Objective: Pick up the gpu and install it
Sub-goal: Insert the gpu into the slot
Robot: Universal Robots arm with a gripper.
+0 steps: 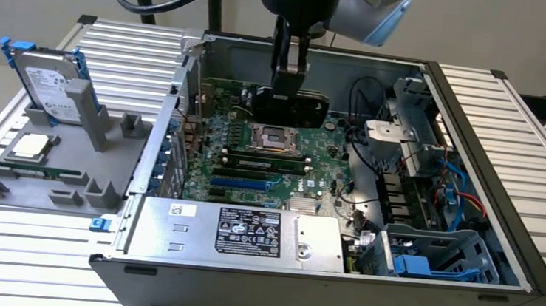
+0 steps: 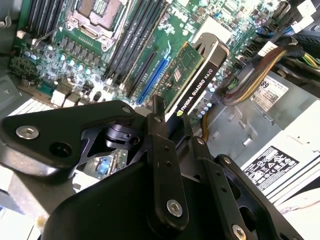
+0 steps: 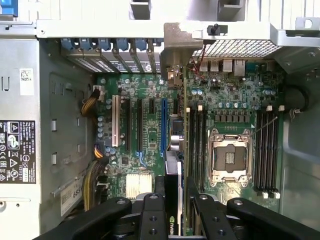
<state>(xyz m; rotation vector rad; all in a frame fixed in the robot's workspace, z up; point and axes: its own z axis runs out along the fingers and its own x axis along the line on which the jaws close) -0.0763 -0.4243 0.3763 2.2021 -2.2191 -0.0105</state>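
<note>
My gripper (image 1: 287, 80) hangs over the open computer case (image 1: 508, 181), shut on the gpu (image 1: 294, 110). The card shows as a black block held on edge above the green motherboard (image 1: 252, 159), near the empty processor socket (image 1: 277, 136). In the second wrist view the gpu (image 2: 192, 77) runs out from between my fingers (image 2: 160, 130), green board on one face and black cooler on the other. In the first wrist view I see the gpu (image 3: 174, 165) edge-on, its silver bracket (image 3: 175, 47) up by the case's rear slot openings. It hovers just beside the long blue slot (image 3: 163, 122).
A grey holder (image 1: 43, 177) outside the case, on the exterior view's left, carries a blue-framed hard drive (image 1: 47, 85), a processor (image 1: 31, 145) and a memory stick (image 1: 34, 171). Inside the case are the power supply (image 1: 236, 231), cable bundles (image 2: 250, 75) and a drive cage (image 1: 432, 256).
</note>
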